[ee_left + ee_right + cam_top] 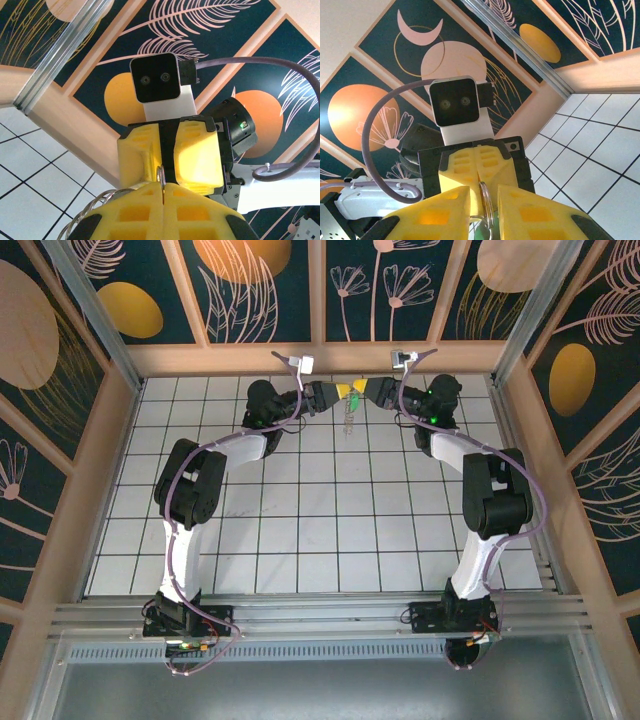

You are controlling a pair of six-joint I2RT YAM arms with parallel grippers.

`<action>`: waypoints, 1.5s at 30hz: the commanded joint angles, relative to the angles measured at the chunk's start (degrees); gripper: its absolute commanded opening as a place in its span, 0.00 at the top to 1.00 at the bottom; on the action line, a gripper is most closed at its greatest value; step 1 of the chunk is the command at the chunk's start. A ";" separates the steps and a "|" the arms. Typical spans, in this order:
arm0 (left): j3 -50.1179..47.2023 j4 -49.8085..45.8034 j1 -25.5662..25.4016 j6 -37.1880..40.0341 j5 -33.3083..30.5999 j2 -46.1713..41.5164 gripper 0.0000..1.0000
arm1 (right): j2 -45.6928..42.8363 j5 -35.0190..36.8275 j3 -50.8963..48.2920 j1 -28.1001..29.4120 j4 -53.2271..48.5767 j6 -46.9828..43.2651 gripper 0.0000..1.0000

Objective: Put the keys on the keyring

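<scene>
Top: left gripper (341, 390) and right gripper (361, 392) tip to tip over far edge of white tiled table (300, 530). Thin grey metal keyring (349, 412) dangles below them.

Left wrist: left gripper (163, 189) clamped shut on keyring (160, 176) wire.

Right wrist: right gripper (484, 190) jaws narrowly apart, keyring (490, 205) in gap, contact unclear. Small silver key with green plastic head (484, 233) just below gripper tips.

Judgement: light, stiff, slippery, swings. Pinch wire flat, key by head.

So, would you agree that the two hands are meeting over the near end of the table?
Not quite: the left hand and right hand are meeting over the far end of the table, as the top view shows.
</scene>
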 commanded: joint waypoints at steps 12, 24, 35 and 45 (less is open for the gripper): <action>0.70 3.61 -0.19 -0.84 -0.14 0.67 1.00 | -1.18 -2.45 0.24 0.62 4.54 0.75 0.94; 1.00 3.55 -0.37 -0.93 0.00 0.61 1.00 | -0.67 -2.41 1.12 1.08 4.32 1.02 0.92; 1.37 2.74 -0.37 -0.95 -0.13 -0.01 1.00 | -0.82 -2.45 0.51 1.40 4.15 0.02 1.00; 2.38 2.64 -0.37 -1.45 -0.87 0.19 0.82 | -1.28 -2.45 0.20 1.40 3.74 -0.34 1.00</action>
